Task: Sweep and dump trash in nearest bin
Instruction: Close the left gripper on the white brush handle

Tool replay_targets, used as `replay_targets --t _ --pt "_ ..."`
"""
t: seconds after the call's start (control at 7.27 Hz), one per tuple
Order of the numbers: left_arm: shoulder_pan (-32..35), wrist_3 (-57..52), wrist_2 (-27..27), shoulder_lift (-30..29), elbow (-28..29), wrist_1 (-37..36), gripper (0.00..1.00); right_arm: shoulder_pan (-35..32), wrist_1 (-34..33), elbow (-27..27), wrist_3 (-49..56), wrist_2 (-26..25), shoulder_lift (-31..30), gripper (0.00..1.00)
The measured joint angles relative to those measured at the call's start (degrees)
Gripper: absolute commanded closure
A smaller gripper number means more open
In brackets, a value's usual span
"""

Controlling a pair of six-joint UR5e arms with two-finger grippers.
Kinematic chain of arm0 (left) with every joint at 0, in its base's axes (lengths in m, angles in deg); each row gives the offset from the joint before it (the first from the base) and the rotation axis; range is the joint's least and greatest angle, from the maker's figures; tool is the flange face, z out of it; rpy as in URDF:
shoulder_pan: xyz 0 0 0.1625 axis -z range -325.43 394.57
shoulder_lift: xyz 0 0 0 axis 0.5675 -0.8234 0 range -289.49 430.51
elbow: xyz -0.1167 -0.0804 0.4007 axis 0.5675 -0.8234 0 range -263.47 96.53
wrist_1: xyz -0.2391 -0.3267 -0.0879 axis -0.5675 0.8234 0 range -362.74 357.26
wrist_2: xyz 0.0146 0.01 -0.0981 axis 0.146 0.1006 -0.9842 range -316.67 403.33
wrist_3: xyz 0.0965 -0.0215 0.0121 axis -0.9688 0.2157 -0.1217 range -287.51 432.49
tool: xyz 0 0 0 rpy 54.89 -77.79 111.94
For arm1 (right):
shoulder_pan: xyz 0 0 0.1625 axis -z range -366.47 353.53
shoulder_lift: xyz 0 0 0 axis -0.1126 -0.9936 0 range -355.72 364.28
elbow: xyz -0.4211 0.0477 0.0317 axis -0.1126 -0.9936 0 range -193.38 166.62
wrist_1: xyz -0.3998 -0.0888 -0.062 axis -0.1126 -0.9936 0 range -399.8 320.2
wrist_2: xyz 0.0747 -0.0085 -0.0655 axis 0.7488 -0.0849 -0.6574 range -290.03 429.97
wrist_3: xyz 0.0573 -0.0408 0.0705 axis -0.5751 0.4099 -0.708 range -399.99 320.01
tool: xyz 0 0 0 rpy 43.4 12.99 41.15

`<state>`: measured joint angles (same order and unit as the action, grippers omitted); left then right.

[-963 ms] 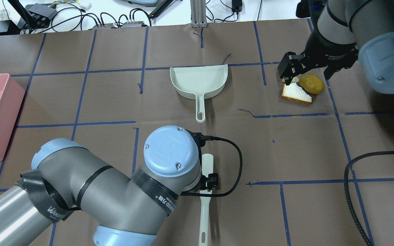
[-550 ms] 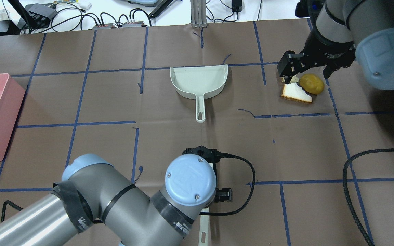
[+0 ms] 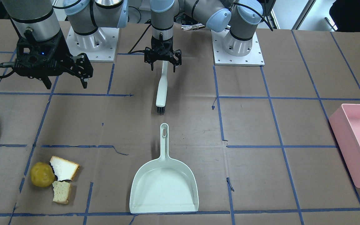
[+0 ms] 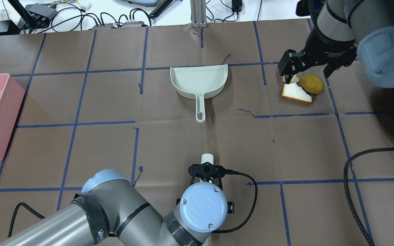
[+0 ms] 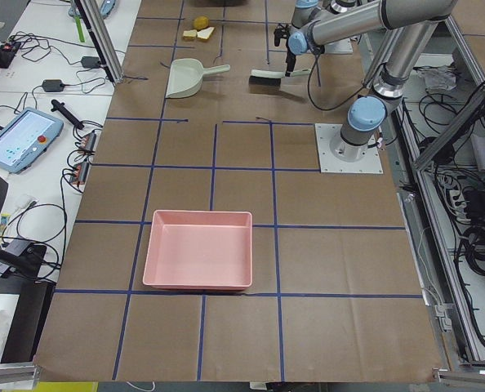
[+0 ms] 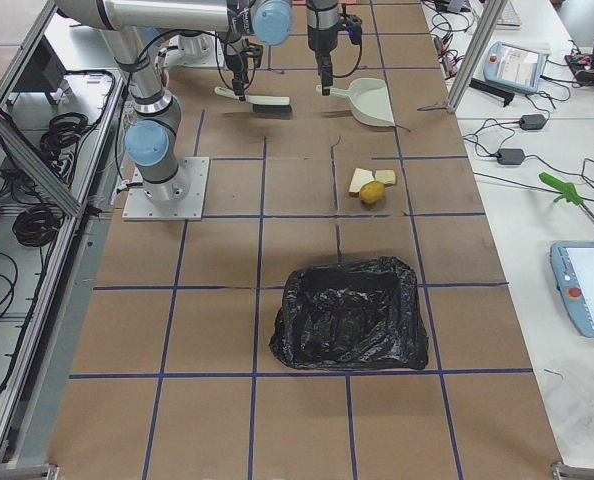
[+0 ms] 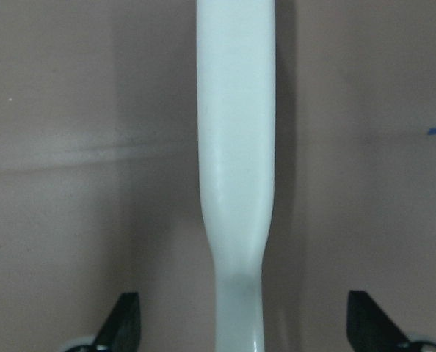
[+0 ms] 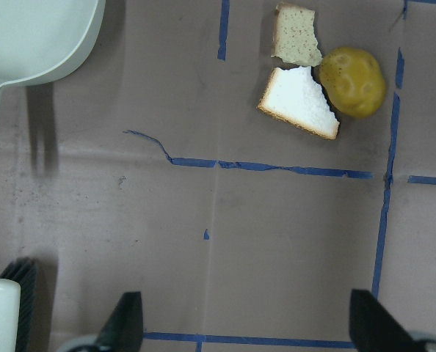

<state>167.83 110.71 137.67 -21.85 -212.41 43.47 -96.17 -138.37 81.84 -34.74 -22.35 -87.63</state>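
Still above the brush [image 3: 162,84] near its handle end, the left pincer [image 3: 163,66] has its fingers apart, one on each side of the white handle. The wrist view shows a gap on both sides, so nothing is clamped yet. The brush lies flat on the tabletop [image 3: 261,125], midway along the robot's edge. Its long axis runs straight toward the far edge, bristles leading and pointing at the handle of the dustpan [image 3: 164,187]. The fingers look set to close across that axis, so lowering to the handle seems to be the step in hand, and the left arm is clearly the nearer one for it. The right pincer [image 3: 66,83], also apart and empty, hangs high over the right half. The trash, a potato [image 3: 42,178] and two bread pieces [image 3: 63,168], sits bunched near the far edge toward the right end. The bin [image 6: 349,315] stands at the right end and the pink tray [image 3: 358,150] at the left end, well apart from the trash.
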Motion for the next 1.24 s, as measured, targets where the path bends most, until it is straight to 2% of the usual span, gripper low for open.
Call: replay_targets --t 0.14,0.55,0.96,1.24 --pt "0.81 0.7 -0.04 0.01 -1.4 -1.51 0.01 -0.07 -0.19 0.05 0.01 0.21 -0.13 0.0" --pt "2.01 3.42 -0.44 -0.2 -3.5 -5.52 0.09 -0.07 -1.08 -0.08 0.14 0.43 0.39 0.0" --pt "2.08 3.8 -0.37 0.04 -3.94 -5.61 0.27 -0.04 -2.28 -0.12 0.2 0.66 0.55 0.0" --pt "2.05 3.86 -0.6 0.58 -4.04 -5.61 0.29 -0.03 -2.32 -0.12 0.18 0.73 0.59 0.0"
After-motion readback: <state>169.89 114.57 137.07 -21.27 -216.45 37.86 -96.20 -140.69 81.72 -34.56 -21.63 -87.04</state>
